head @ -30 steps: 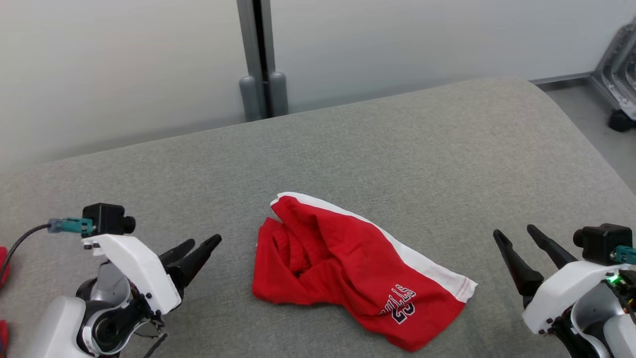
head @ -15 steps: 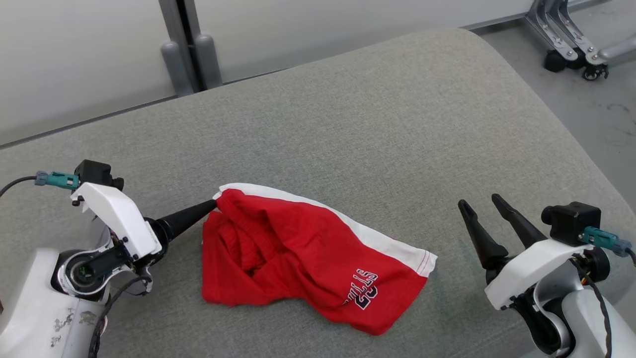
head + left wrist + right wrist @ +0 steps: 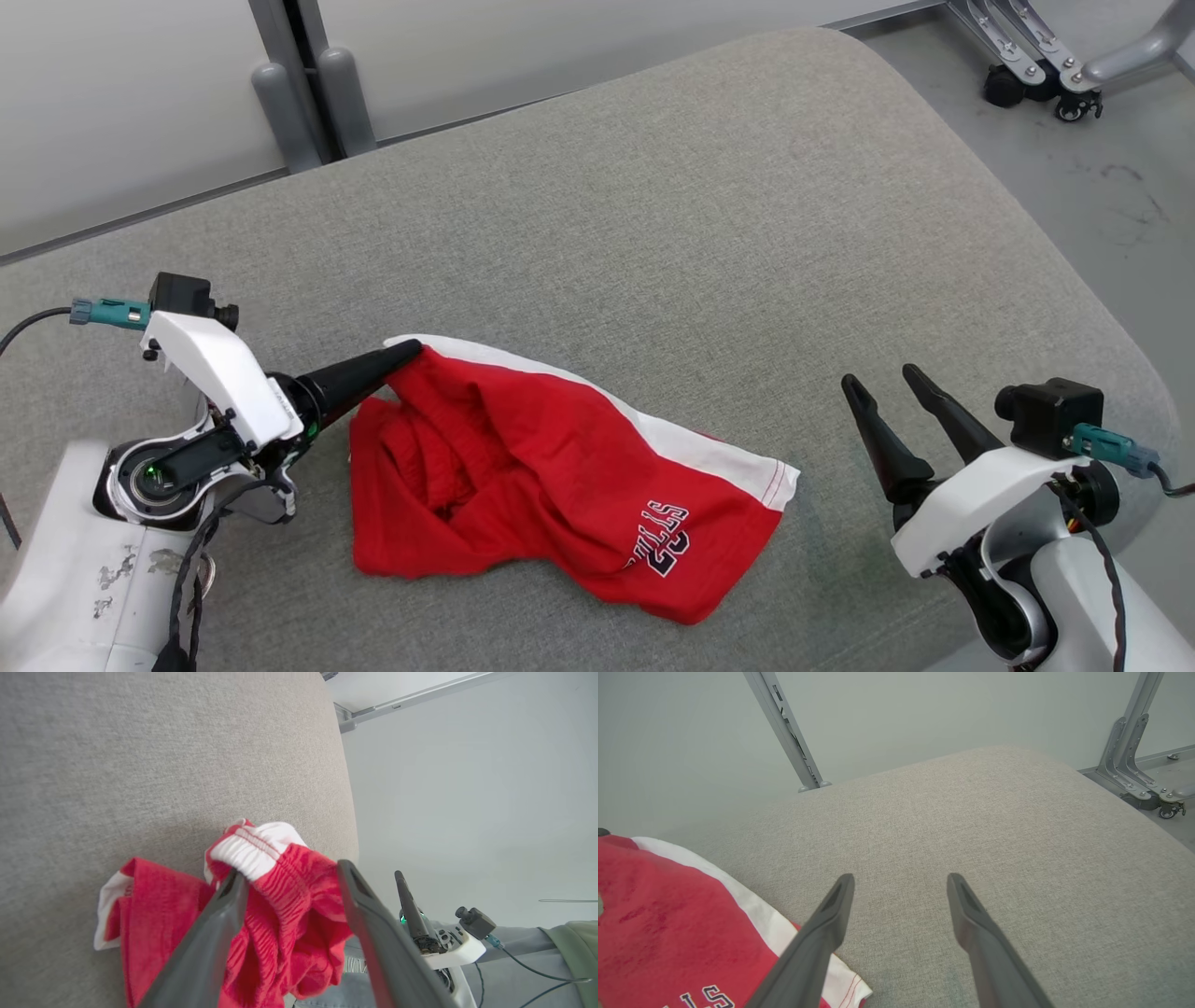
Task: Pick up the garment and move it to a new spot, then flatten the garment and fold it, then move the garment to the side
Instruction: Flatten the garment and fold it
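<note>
The garment is a pair of red shorts with a white side stripe and dark lettering, lying crumpled on the grey padded surface. My left gripper reaches its top left corner. In the left wrist view the left gripper is open, its two fingers on either side of the bunched red and white waistband. My right gripper stands open to the right of the shorts, apart from them. In the right wrist view the right gripper has bare grey fabric between its fingers, and the garment lies at the lower left.
The padded surface rounds off at its right edge, with grey floor beyond. A wheeled metal frame stands on the floor at the top right. Grey posts rise against the pale wall behind the surface.
The head camera has shifted. My left gripper has moved from well apart to the garment's waistband corner, fingers either side of it. The right gripper stays open beside the shorts.
</note>
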### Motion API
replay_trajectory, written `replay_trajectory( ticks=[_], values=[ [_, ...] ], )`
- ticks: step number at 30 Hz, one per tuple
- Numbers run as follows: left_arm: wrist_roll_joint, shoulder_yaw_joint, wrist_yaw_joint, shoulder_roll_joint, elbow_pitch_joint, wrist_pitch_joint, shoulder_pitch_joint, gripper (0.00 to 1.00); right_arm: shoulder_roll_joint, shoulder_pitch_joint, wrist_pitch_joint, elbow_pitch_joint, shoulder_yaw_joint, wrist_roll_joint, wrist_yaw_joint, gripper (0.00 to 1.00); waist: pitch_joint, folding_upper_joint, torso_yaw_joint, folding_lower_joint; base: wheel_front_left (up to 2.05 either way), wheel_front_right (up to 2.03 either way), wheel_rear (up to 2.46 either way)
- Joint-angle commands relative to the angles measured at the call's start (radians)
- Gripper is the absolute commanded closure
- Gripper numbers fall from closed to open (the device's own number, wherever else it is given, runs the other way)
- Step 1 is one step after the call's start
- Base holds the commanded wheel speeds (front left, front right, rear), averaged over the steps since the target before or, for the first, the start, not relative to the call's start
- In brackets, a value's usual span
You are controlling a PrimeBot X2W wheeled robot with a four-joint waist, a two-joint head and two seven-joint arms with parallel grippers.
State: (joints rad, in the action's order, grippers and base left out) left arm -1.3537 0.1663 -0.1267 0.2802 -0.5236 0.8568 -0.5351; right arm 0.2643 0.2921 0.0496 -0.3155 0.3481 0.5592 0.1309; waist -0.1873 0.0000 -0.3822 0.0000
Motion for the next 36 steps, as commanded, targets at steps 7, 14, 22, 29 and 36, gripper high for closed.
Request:
replay_trajectory(
  ticks=[7,14,22,29,36],
  values=[
    [-0.053,0.002,-0.007,-0.019,0.047,0.019,0.003,1.00,0.012,0.000,-0.017,-0.029,-0.005,0.009,0.000,0.00,0.032,0.0000,0.040,0.0000,0.00,0.00,0.00],
    [-0.071,0.029,-0.007,0.043,0.201,0.095,0.057,1.00,0.031,-0.018,-0.021,-0.036,-0.008,0.012,0.000,0.00,0.098,0.0000,0.150,0.0000,0.00,0.00,0.00],
    [-0.084,0.022,-0.005,0.134,0.381,0.124,0.165,1.00,0.042,-0.027,-0.030,-0.031,-0.007,0.003,0.000,0.00,0.132,0.0000,0.254,0.0000,0.00,0.00,0.00],
    [-0.028,0.088,-0.006,0.239,0.503,0.187,0.369,1.00,0.050,-0.046,-0.021,-0.027,-0.019,0.001,0.000,0.00,0.149,0.0000,0.310,0.0000,0.00,0.00,0.00],
    [0.115,0.155,-0.005,0.271,0.446,0.088,0.464,1.00,0.053,-0.052,-0.003,-0.013,-0.033,-0.006,0.000,0.00,0.158,0.0000,0.335,0.0000,0.00,0.00,0.00]
  ],
)
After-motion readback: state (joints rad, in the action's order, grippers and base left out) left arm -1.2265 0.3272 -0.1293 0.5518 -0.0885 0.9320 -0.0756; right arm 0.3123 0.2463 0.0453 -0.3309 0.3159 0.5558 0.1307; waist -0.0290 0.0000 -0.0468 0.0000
